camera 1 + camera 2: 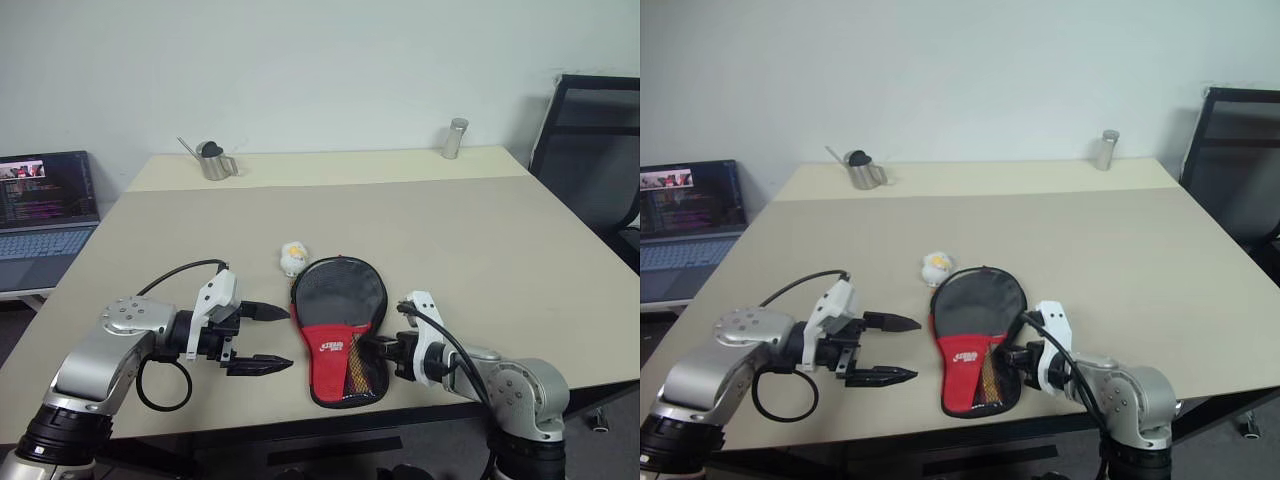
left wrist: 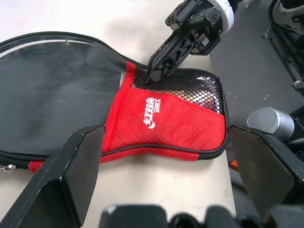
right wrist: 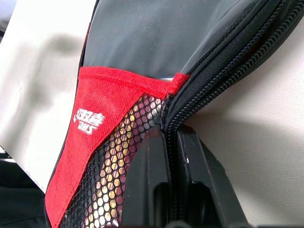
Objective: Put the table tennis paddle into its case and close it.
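Right now the case (image 1: 338, 330) lies flat near the tabletop's (image 1: 480, 240) front edge, round end toward the far edge, red lower front and mesh pocket toward the near edge. The paddle is not visible as a separate thing; judging by the case's filled shape it is probably inside, though I cannot confirm that.

The right tool (image 3: 173, 156) is pinched shut on the case's zipper edge beside the mesh pocket; whether it has the slider or only the tape is hard to tell. The left tool (image 1: 262, 338) stands wide open just beside the case's other side, holding nothing and not touching it.

The main risk: with nothing pinning the case, a pull along the zipper could drag the whole soft pouch across the tabletop, or off the front edge, instead of closing it. If only fabric is pinched, the grip may slip off or bunch the mesh. A small white ball (image 1: 292, 257) sits near the case's round end and could be knocked away.
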